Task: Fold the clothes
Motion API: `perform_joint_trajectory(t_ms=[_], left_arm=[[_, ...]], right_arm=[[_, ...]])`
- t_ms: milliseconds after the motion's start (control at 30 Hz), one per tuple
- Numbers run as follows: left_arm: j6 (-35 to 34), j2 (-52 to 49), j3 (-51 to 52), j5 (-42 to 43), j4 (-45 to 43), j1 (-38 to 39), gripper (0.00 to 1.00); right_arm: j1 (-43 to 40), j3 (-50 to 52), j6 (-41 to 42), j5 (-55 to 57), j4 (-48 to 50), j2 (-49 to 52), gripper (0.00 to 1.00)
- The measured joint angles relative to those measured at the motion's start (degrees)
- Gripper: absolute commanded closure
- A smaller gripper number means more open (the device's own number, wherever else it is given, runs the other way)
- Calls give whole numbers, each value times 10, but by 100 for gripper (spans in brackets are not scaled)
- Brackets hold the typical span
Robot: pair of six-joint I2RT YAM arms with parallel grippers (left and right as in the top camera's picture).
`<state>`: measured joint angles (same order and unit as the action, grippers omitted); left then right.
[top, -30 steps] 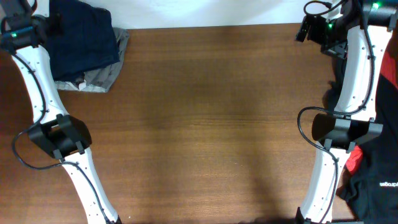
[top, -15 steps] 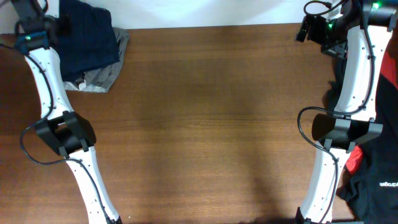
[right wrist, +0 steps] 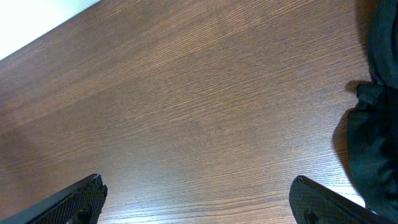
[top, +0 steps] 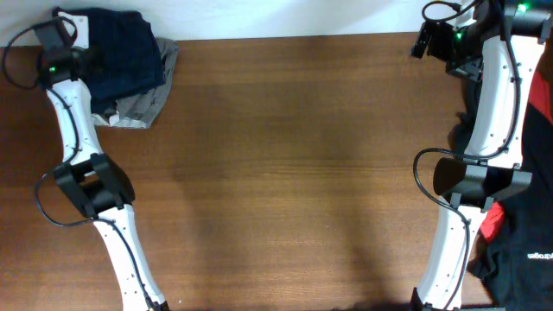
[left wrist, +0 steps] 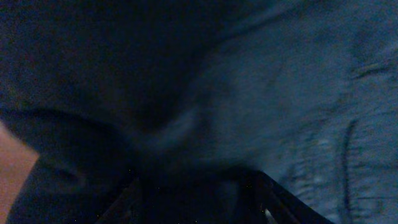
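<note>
The only lettering I can find is a short line of small white print [top: 540,256] on the black soft cloth garment [top: 518,272] at the lower right of the overhead view. It is too small for me to read.

A brown wood-grain table [top: 302,173] is carrying a small heap at its far left corner. A crumpled grey cloth garment [top: 143,108] is lying directly on the wood, and a dark navy blue cloth garment [top: 125,56] is resting on it. Black-and-red cloth [top: 518,250] is bunching along the right edge.
</note>
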<state>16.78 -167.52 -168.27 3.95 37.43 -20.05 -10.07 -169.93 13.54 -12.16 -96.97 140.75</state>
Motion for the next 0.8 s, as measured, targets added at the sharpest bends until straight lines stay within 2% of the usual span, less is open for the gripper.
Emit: perform_joint_trajectory(t_ms=[333,800], left_arm=[[-52,-2,0,-10,-20,-28,43],[-64,65,-15,-14,-87,9,43]], right_arm=[[0,0,0,0,0,0,1],[0,0,0,0,0,0,1]])
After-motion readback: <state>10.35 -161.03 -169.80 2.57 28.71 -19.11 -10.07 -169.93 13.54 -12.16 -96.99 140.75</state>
